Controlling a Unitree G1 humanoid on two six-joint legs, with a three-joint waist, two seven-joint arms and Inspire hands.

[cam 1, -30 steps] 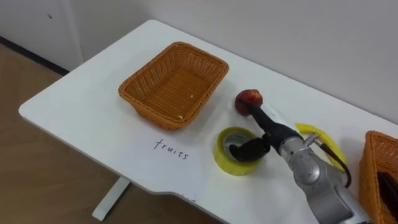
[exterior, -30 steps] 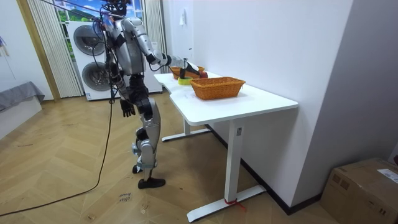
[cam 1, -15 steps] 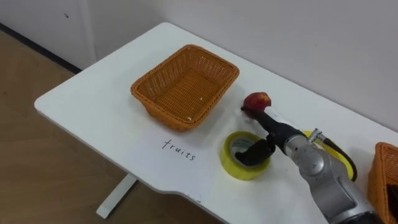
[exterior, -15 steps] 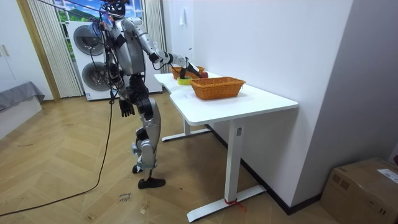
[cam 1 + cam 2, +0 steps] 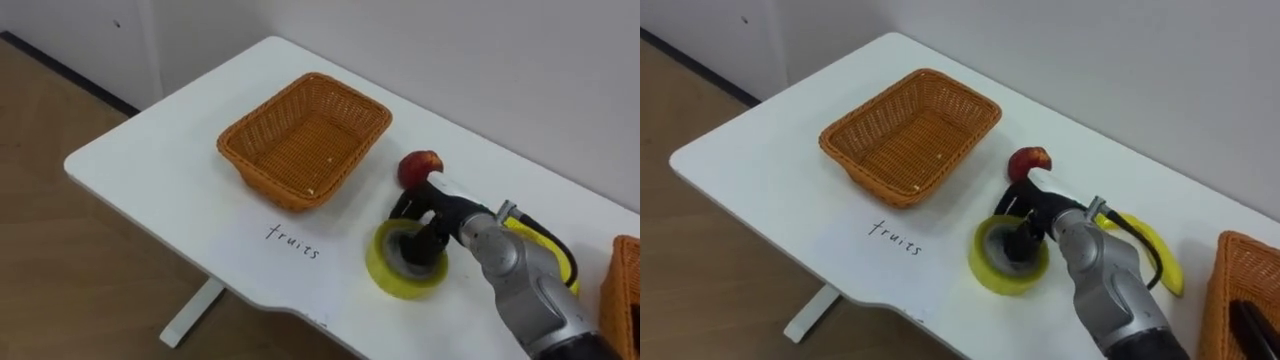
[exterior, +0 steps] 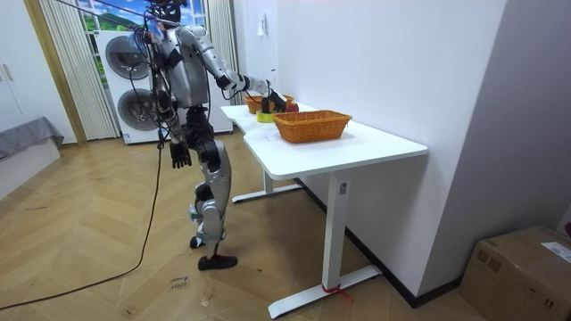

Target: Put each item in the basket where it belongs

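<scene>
A yellow tape roll (image 5: 383,272) lies flat on the white table (image 5: 160,170), near its front edge. My right hand (image 5: 428,226) is on top of it, thumb down in its hole and fingers curled over the far rim. A red apple (image 5: 420,164) sits just behind the hand. Right of the arm lies a yellow banana (image 5: 1152,250). The empty wicker fruit basket (image 5: 305,138) stands to the left, with handwritten lettering (image 5: 292,241) on the table in front of it. In the room view my left hand (image 6: 181,159) hangs by my hip.
A second wicker basket (image 5: 1228,290) holding a dark object stands at the table's right end. A white wall runs close behind the table. In the room view I stand at the table's long side, with washing machines (image 6: 125,80) behind me.
My right hand's fingers, straight a second ago, have curled down over the tape roll's far rim. The eye view has shifted a little to the left.
</scene>
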